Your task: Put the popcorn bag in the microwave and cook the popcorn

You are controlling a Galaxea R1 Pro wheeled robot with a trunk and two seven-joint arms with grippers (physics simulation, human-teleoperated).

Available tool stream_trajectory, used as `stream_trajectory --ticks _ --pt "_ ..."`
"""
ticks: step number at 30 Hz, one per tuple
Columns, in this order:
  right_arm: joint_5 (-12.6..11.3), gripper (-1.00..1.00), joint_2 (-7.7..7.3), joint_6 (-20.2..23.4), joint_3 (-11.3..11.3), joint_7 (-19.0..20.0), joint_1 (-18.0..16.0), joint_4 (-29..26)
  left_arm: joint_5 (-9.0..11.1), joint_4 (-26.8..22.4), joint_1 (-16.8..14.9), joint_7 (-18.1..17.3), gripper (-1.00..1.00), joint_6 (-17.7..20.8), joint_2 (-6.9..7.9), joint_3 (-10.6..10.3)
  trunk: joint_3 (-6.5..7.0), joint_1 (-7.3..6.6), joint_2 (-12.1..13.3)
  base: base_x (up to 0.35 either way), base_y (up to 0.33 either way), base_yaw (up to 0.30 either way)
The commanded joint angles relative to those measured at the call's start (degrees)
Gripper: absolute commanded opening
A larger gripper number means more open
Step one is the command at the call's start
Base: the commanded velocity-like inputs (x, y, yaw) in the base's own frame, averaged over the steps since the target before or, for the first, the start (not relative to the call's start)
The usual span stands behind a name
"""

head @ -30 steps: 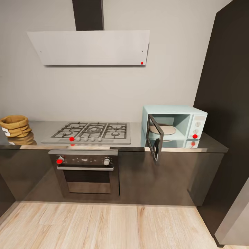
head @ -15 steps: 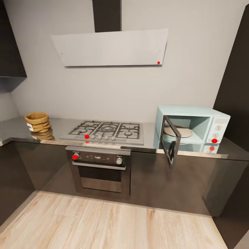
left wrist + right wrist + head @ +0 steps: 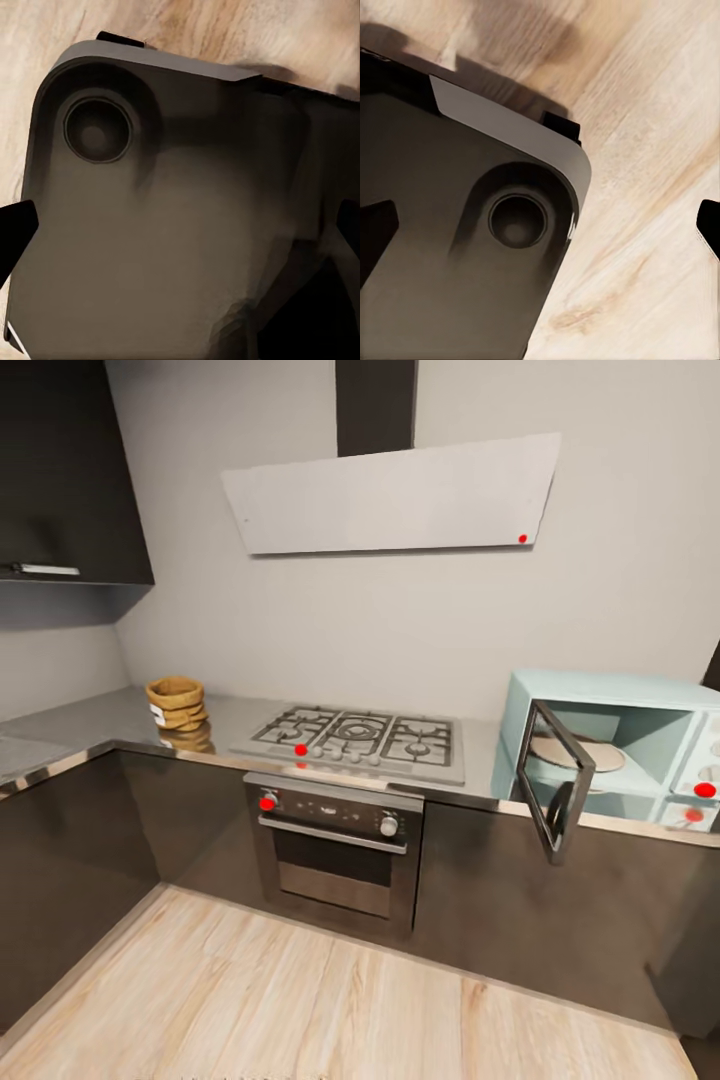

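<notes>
Kitchen surface (image 3: 225,712) is carrying the popcorn bag (image 3: 176,702) far left of the hob, well apart from the open-doored microwave (image 3: 620,745). Both tools are hanging wide over the robot's base (image 3: 172,225), nowhere near the bag.

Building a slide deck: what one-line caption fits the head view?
Popcorn bag on the countertop left of the gas hob; microwave at right, door open.

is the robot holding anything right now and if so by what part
Nothing is held. Both wrist views show only dark fingertips at the frame edges, wide apart, over the robot's base and the wood floor. The popcorn bag sits untouched on the countertop.
</notes>
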Motion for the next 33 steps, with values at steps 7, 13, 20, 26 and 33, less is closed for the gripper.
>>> stream_trajectory --ticks 7,13,20,26,33 --pt "0.3 1.00 -0.03 -0.5 -0.5 0.1 -0.1 0.2 9.8 -0.1 0.0 -0.2 1.00 -0.1 0.14 2.7 -0.12 0.00 0.0 0.000 0.000 0.300" --pt "0.3 1.00 -0.11 -0.5 -0.5 0.1 -0.1 0.2 10.4 0.0 0.0 -0.2 1.00 -0.2 0.15 2.6 -0.26 0.00 0.0 0.000 0.000 0.300" --pt "0.4 1.00 -0.12 -0.4 -0.5 0.2 -0.1 0.2 10.4 0.0 0.0 -0.2 1.00 -0.2 0.15 2.2 -0.45 0.00 0.0 0.000 0.000 0.300" --pt "0.4 1.00 -0.12 -0.4 -0.4 0.2 -0.1 0.2 10.3 0.1 0.0 -0.2 1.00 -0.1 0.08 2.1 -0.61 0.00 0.0 0.000 0.000 0.300" --pt "2.6 1.00 -0.04 -0.4 -0.4 0.1 -0.1 0.2 10.2 0.1 0.0 -0.2 1.00 -0.2 0.05 2.2 -0.77 0.00 0.0 0.000 0.000 0.300"
